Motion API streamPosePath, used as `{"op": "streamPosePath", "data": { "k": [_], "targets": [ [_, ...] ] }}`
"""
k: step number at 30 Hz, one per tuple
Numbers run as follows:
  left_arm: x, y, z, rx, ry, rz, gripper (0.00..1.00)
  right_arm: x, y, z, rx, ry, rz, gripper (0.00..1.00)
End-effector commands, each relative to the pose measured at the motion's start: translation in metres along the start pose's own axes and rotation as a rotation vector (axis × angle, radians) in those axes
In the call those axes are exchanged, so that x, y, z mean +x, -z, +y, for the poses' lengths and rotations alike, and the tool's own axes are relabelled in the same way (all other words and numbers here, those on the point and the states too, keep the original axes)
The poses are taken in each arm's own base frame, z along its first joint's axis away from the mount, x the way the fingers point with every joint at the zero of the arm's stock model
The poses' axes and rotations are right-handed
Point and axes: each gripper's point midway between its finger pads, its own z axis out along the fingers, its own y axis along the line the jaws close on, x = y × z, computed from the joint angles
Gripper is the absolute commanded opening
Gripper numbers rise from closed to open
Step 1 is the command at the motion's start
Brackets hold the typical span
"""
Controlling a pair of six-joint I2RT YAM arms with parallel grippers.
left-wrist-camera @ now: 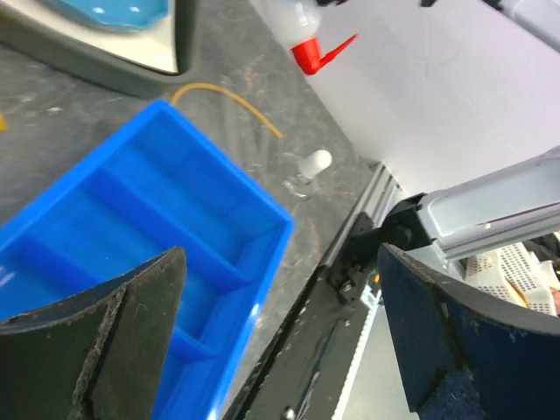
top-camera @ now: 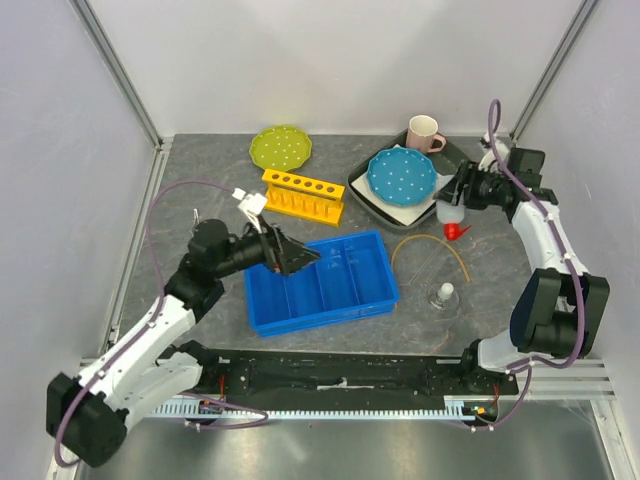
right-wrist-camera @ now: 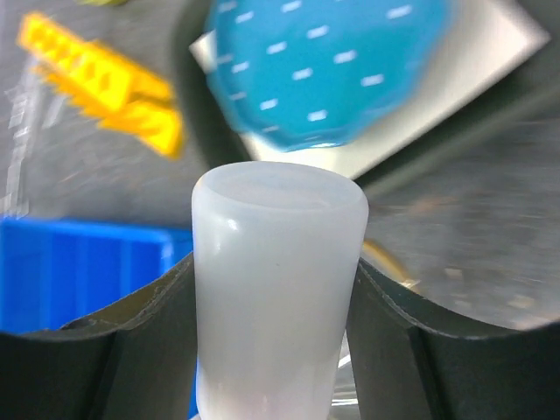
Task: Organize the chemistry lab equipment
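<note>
Flanking squeeze bottle (top-camera: 450,212): tray (top-camera: 372,204), tubing (top-camera: 425,237).

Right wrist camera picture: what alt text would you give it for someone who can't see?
A white squeeze bottle fills the centre, clamped between the two dark fingers of the right gripper. Blurred behind it lie a blue polka-dot plate, a yellow test tube rack and a blue bin.
</note>
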Motion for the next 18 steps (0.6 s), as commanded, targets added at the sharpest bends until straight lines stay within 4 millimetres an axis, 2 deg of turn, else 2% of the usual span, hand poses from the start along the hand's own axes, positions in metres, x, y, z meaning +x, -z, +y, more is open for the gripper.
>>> {"op": "streamPosePath", "data": {
  "k": [1,2,3,5,6,7,8,9,11,12,14,15,17,18],
  "targets": [
    [-0.027,-0.041,-0.036,0.053,0.094,-0.168,0.96,0.027,0.003,0.085,-0.384,-0.071,0.064,0.46],
    [-0.028,-0.049,-0.038,0.045,0.157,-0.189,0.97,0.035,0.003,0.092,-0.415,-0.080,0.076,0.46],
    [-0.037,-0.057,-0.043,0.034,0.176,-0.249,0.97,0.029,0.007,0.100,-0.443,-0.085,0.045,0.46],
    [-0.030,-0.080,-0.033,-0.031,0.252,-0.249,0.97,0.037,0.010,0.111,-0.496,-0.103,0.049,0.46],
    [-0.036,-0.092,-0.041,-0.038,0.263,-0.271,0.97,0.031,0.013,0.116,-0.516,-0.103,0.024,0.46],
    [-0.034,-0.101,-0.044,-0.044,0.269,-0.265,0.98,0.033,0.014,0.120,-0.533,-0.112,0.027,0.47],
    [-0.020,-0.118,-0.037,-0.072,0.279,-0.224,0.98,0.038,0.013,0.122,-0.549,-0.123,0.038,0.47],
    [-0.027,-0.129,-0.047,-0.079,0.278,-0.255,0.97,0.036,0.013,0.125,-0.568,-0.116,0.028,0.47],
    [-0.020,-0.147,-0.049,-0.103,0.279,-0.246,0.98,0.041,0.011,0.130,-0.587,-0.138,0.051,0.47],
    [-0.014,-0.162,-0.049,-0.127,0.278,-0.244,0.97,0.044,0.010,0.132,-0.598,-0.144,0.066,0.47],
    [-0.008,-0.177,-0.048,-0.146,0.273,-0.236,0.97,0.048,0.008,0.136,-0.609,-0.145,0.082,0.47],
    [-0.003,-0.191,-0.048,-0.155,0.269,-0.227,0.97,0.048,0.009,0.139,-0.618,-0.138,0.085,0.47],
    [0.001,-0.203,-0.045,-0.182,0.255,-0.220,0.97,0.049,0.009,0.144,-0.631,-0.130,0.089,0.47],
    [-0.004,-0.210,-0.051,-0.183,0.249,-0.235,0.97,0.051,0.010,0.147,-0.638,-0.125,0.092,0.47]
  ]
}}
